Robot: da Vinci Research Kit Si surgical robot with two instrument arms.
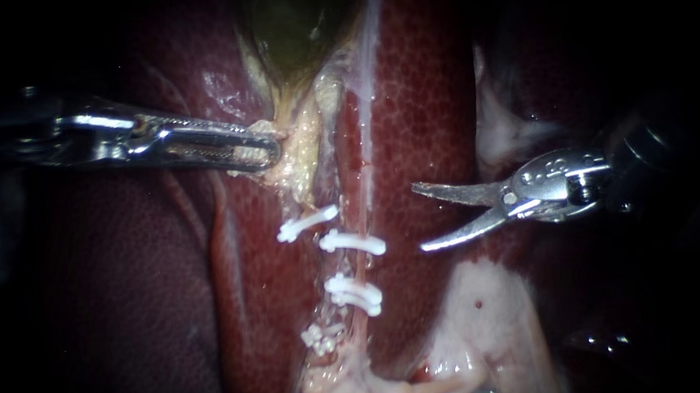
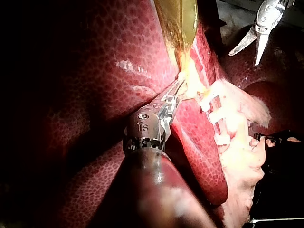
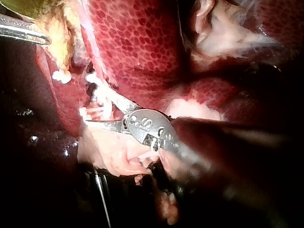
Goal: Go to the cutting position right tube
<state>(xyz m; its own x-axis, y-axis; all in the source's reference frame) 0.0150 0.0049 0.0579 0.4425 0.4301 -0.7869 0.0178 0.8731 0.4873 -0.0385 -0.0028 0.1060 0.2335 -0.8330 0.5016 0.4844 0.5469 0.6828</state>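
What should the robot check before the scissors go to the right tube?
1. Jaws of right instrument open: ok.
2. The left instrument gripping tissue under the gallbladder: ok.
3. The clips on the right tube in sight: ok.
4. Bare stretch of tube between those clips: ok.
5. Open jaws around the tube: not ok, they are off beside it, over the liver.
6. What lies behind the tube: cannot tell.
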